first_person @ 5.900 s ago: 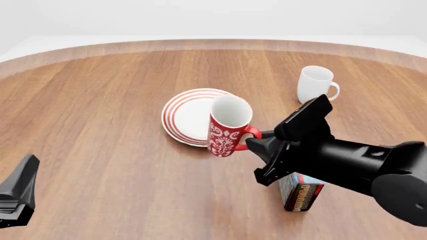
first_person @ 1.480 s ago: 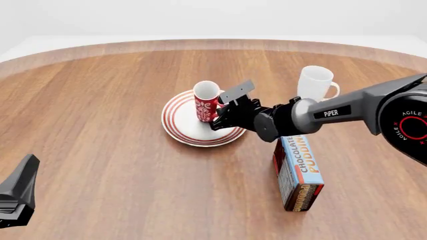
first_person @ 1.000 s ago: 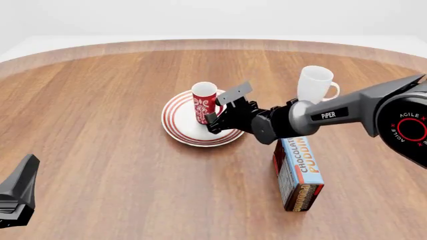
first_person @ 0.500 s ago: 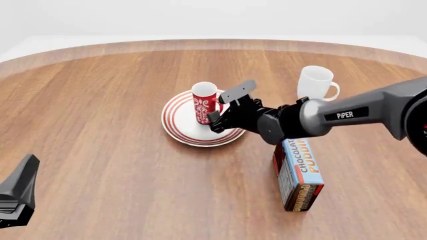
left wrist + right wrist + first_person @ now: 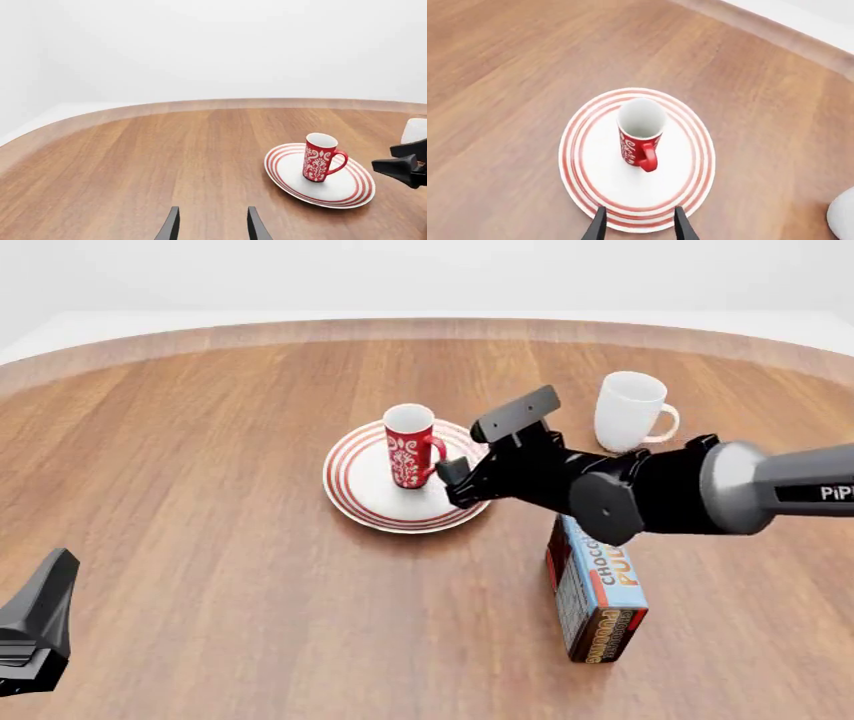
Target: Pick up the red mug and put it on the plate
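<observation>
wooden table (image 5: 200,490) | red mug (image 5: 410,446) upright on plate (image 5: 358,490), handle toward right gripper (image 5: 454,480) | gripper released, empty

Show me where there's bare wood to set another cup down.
Bare wood runs left of the plate to the left hand, and on the far side beyond the red mug. Crowded on the right: the right hand, white mug and pudding box sit close together.

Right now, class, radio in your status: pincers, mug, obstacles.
Both pincers open: right pincer, left pincer. Red mug upright on striped plate. Nothing blocking.
</observation>
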Available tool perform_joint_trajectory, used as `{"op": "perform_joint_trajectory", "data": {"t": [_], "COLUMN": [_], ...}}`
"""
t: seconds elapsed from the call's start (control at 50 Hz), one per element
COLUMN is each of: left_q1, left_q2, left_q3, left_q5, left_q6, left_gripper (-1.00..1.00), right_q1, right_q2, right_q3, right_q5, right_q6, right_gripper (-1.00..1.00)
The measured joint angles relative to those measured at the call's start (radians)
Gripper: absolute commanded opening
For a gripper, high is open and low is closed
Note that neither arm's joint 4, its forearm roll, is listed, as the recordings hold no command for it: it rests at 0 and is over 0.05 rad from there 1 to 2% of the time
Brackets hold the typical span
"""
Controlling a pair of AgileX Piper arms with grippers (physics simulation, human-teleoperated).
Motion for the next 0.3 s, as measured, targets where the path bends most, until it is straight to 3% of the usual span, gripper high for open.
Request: {"op": "perform_joint_trajectory", "data": {"t": [0.3], "left_q1": [0.0], "left_q2": [0.0], "left_q3": [0.0], "left_q5": [0.0], "left_q6": [0.0], "left_gripper": [1.0], "right_q1": [-0.016], "right_q2": [-0.174], "right_q3": [0.053], "right_q5": [0.077], "right_q6": [-0.024], "right_gripper": [1.0]}}
